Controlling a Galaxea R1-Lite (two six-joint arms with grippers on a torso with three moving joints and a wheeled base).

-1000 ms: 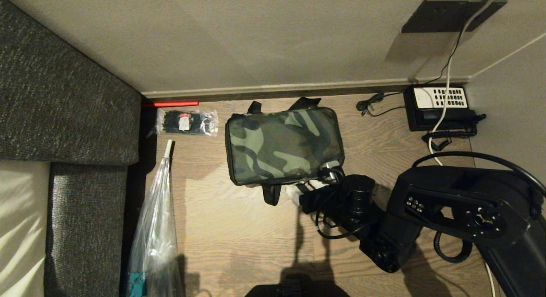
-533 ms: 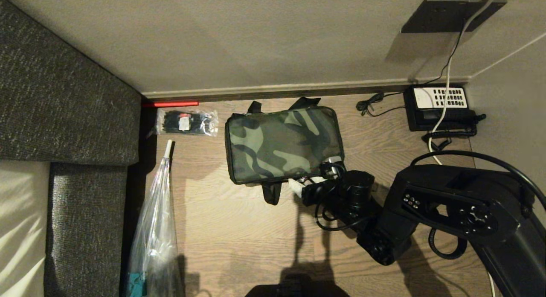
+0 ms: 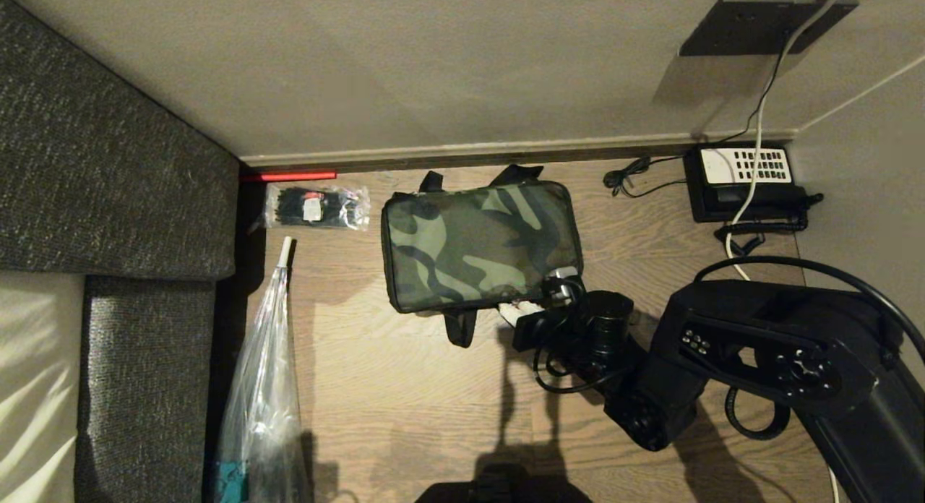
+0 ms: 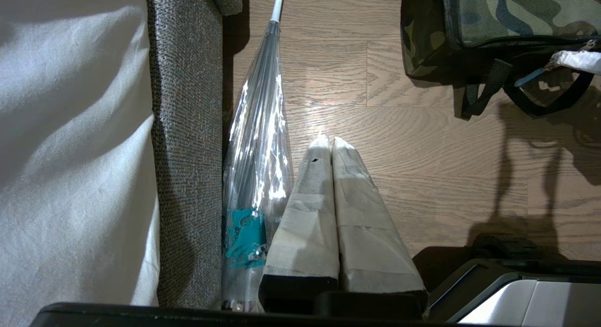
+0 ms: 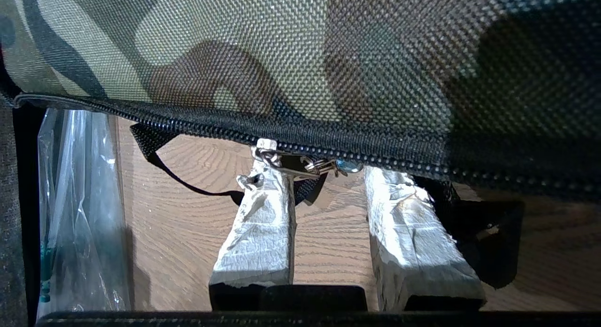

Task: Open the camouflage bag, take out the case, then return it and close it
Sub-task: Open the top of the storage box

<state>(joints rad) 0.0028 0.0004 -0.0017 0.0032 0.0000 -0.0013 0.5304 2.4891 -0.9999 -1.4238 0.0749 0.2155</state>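
Observation:
The camouflage bag (image 3: 480, 246) lies zipped shut on the wooden floor, black straps sticking out at front and back. My right gripper (image 3: 531, 308) is at the bag's near right corner. In the right wrist view its taped fingers (image 5: 263, 214) stand a little apart under the black zipper line, and the metal zipper pull (image 5: 300, 163) lies across the gap between the tips, touching one finger. The right gripper (image 5: 324, 176) is open. The case is hidden. My left gripper (image 4: 328, 141) hangs shut and empty above the floor, left of the bag (image 4: 516, 17).
A black telephone (image 3: 744, 181) with cords sits by the wall at the back right. A packet of black cable ties (image 3: 316, 207) and a clear folded umbrella (image 3: 264, 387) lie left of the bag, beside a grey sofa (image 3: 108, 185).
The right gripper's jaws have narrowed around the zipper pull, and the arm has edged slightly closer to the bag's corner. The bag and the left arm have not moved.

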